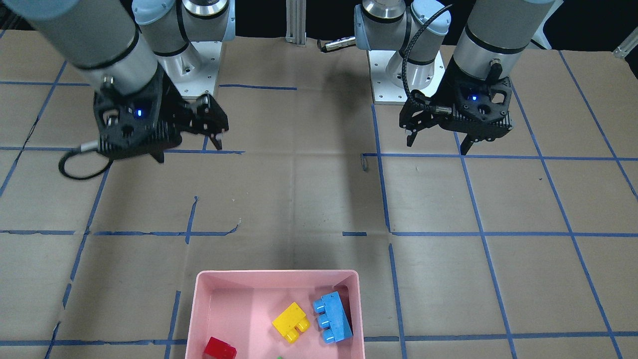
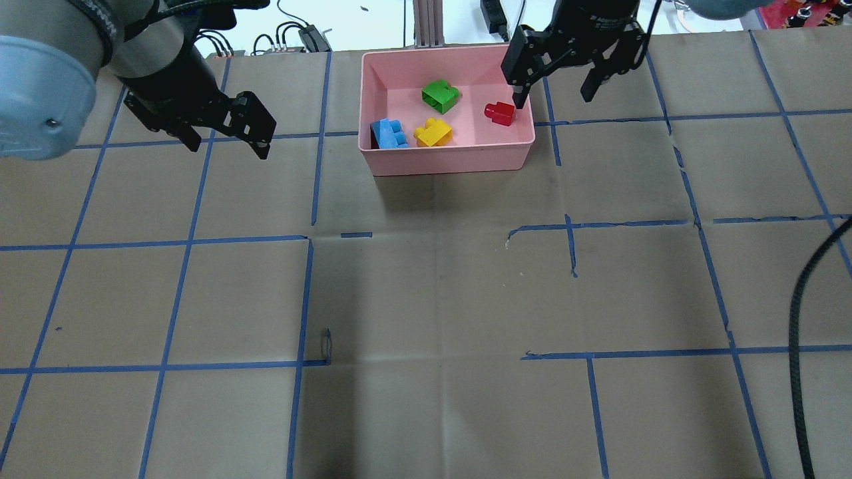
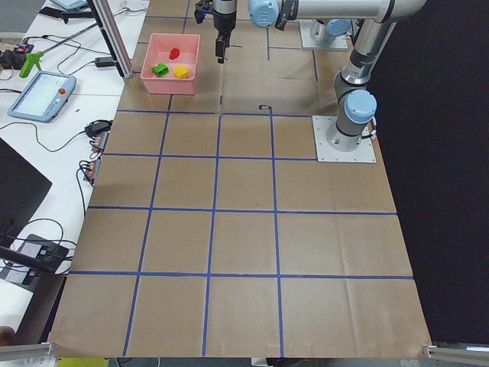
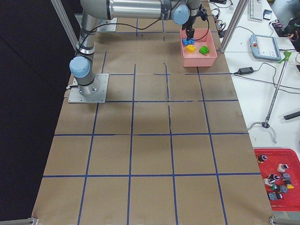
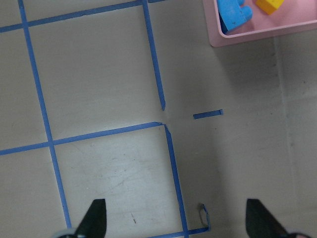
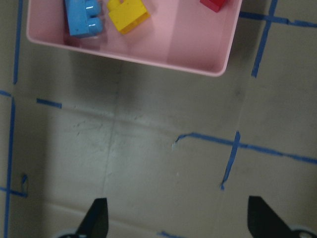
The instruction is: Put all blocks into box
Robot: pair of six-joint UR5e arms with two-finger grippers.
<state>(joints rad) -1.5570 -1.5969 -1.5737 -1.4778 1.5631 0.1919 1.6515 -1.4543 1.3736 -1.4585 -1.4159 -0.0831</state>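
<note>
All four blocks lie inside the pink box (image 2: 446, 163) at the far middle of the table: the green one (image 2: 440, 95), the red one (image 2: 499, 113), the light-blue one (image 2: 389, 133) and the yellow one (image 2: 432, 132). In the front-facing view the box (image 1: 279, 273) shows yellow (image 1: 290, 321), blue (image 1: 333, 317) and red (image 1: 220, 348) blocks. My left gripper (image 2: 229, 146) is open and empty, raised to the left of the box. My right gripper (image 2: 552, 100) is open and empty, raised by the box's right end. The wrist views show the box edge (image 5: 257, 35) (image 6: 148, 57).
Brown paper with a blue tape grid covers the table. An aluminium post (image 2: 426, 23) stands just behind the box. A black cable (image 2: 812, 299) hangs at the right edge. The arm bases (image 1: 408, 75) (image 1: 194, 70) are at the robot's side of the table.
</note>
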